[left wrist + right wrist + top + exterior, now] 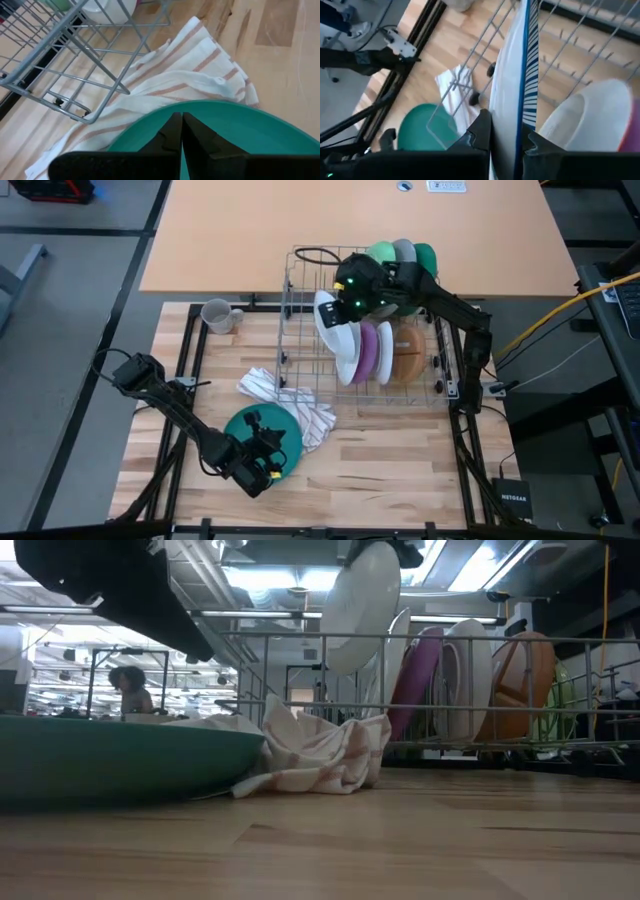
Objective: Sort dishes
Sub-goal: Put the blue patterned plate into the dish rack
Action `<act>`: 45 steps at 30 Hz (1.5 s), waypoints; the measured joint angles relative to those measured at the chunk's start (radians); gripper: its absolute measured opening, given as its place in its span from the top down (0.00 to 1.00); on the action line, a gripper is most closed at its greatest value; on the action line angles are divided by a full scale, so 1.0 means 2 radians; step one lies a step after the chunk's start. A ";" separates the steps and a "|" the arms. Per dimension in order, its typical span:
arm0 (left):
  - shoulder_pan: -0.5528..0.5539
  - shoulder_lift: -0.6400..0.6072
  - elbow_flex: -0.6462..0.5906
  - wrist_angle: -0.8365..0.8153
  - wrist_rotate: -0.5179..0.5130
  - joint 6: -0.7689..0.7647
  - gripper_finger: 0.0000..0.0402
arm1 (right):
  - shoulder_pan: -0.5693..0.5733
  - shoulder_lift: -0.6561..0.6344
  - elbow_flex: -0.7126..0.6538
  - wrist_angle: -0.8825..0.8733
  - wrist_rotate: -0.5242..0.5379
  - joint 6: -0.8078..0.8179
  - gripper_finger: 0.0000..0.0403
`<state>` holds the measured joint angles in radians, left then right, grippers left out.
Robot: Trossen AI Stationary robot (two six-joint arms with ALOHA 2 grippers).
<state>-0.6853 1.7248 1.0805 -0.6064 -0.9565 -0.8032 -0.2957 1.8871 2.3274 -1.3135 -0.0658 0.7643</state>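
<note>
- Right now the right gripper [502,135] is over the grey wire rack [300,330], at about the rack's 10 o'clock corner, its fingers clamped on the rim of a white plate [512,75] with a blue striped edge, which it holds on edge above the wires.
- Judging by the task, this looks like the step of lifting one dish out of the rack; the next move calls for raising the plate clear of the prongs without knocking its neighbours, then carrying it to a resting place on the table [400,460].
- Meanwhile the left gripper [180,132] sits at the table's 7 o'clock, fingers closed together with nothing between them, hovering right over the teal plate [285,430] that lies flat there.
- Just beside that plate, at its 1 o'clock, lies a crumpled white cloth with stripes [290,400], partly tucked under its rim.
- My count: in the rack, one white bowl [347,345], one purple plate [367,350], another white plate [384,352] and one brown bowl [408,355] stand in a row.
- Behind the arm, at the rack's 12 o'clock, three large rims peek out: green [380,252], grey and teal.
- One grey mug [217,315] stands alone on the table at 10 o'clock.
</note>
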 joint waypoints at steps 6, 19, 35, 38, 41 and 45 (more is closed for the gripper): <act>0.000 0.000 -0.001 -0.001 0.000 0.000 0.99 | 0.001 0.001 0.000 0.007 -0.022 0.033 0.94; 0.000 0.000 -0.001 -0.001 0.000 0.010 0.99 | 0.029 0.030 0.000 0.028 -0.030 0.063 0.94; -0.001 0.000 -0.001 0.003 0.002 0.009 0.99 | 0.010 0.031 0.000 0.019 -0.024 0.062 0.94; -0.001 0.000 -0.001 0.005 0.002 0.009 0.99 | 0.011 0.031 0.000 0.010 -0.021 0.063 0.94; -0.001 0.000 0.000 0.006 0.002 0.010 0.99 | 0.011 0.031 0.000 0.006 -0.015 0.067 0.94; -0.001 0.000 0.000 0.007 0.002 0.011 0.99 | 0.011 0.031 0.000 0.004 -0.011 0.067 0.94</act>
<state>-0.6868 1.7248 1.0798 -0.5922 -0.9527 -0.7818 -0.2741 1.9491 2.3272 -1.3054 -0.0872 0.8978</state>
